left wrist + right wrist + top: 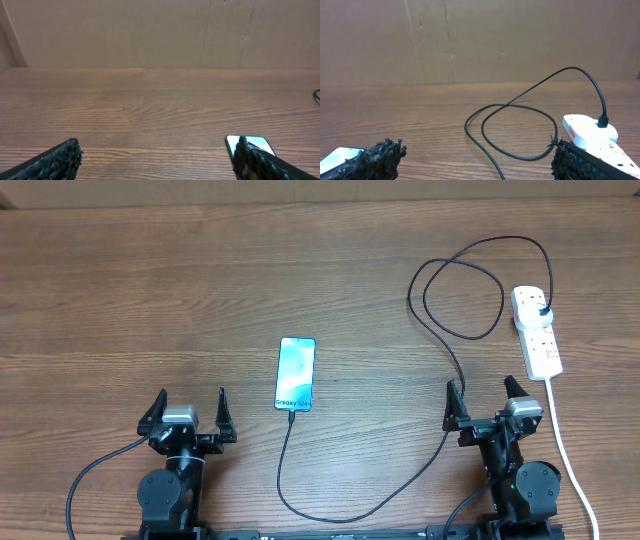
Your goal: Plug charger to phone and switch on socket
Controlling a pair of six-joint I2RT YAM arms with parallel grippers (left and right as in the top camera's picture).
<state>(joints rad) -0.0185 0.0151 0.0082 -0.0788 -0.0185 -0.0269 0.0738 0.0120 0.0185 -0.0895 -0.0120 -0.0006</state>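
Note:
The phone (296, 373) lies face up mid-table, its screen lit blue-teal. The charger (437, 458), a thin black cable, meets the phone's near edge, curves along the table front, loops at the far right, and ends in a black plug (541, 310) seated in the white socket (537, 332). My left gripper (191, 398) stands open, left of the phone, holding nothing. My right gripper (482, 388) is open too, just left of the socket, with the cable passing by its left finger. The right wrist view shows the cable loop (520, 131), the socket (587, 131) and a phone corner (340, 155). The phone (260, 143) peeks past the right finger in the left wrist view.
The socket's thick white lead (566, 445) runs down the right side past my right arm to the table front. A brown cardboard wall (160, 30) stands behind the wooden table (150, 300).

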